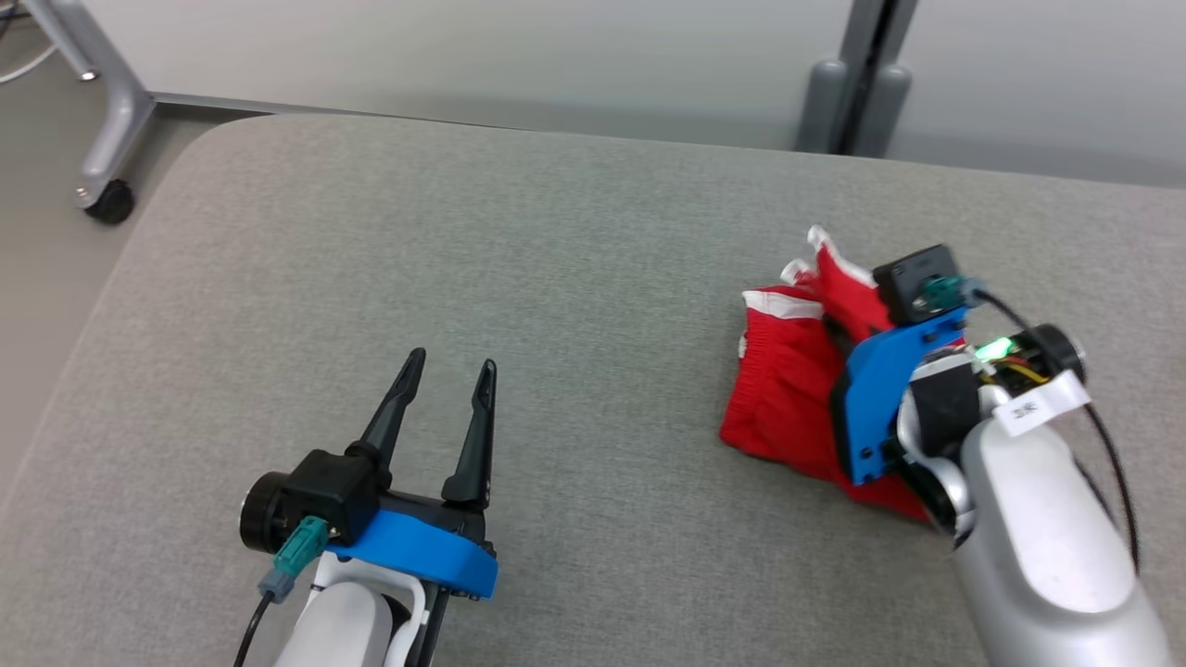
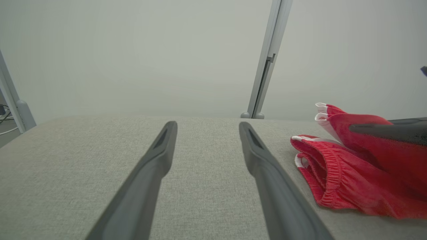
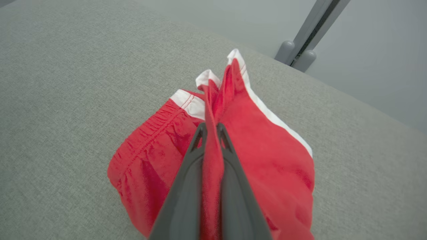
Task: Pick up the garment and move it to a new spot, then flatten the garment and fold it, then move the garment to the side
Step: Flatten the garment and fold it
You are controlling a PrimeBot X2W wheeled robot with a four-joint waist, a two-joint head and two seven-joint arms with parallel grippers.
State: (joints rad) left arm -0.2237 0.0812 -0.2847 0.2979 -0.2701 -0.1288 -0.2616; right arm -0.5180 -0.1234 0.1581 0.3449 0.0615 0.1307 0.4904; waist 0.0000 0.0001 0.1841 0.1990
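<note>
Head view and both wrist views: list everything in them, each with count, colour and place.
garment: one, red shorts with white trim, crumpled on the table at the robot's right
table: one, grey fabric top, rounded far-left corner, under everything
wheeled frame leg: one, grey with a black caster, on the floor beyond the table's far-left corner
upright post: one, grey with two rounded feet, against the pale wall behind the table
left gripper: one, dark fingers on a blue mount, open over bare table, apart from the garment
right gripper: one, dark fingers, shut on a raised fold of the garment
</note>
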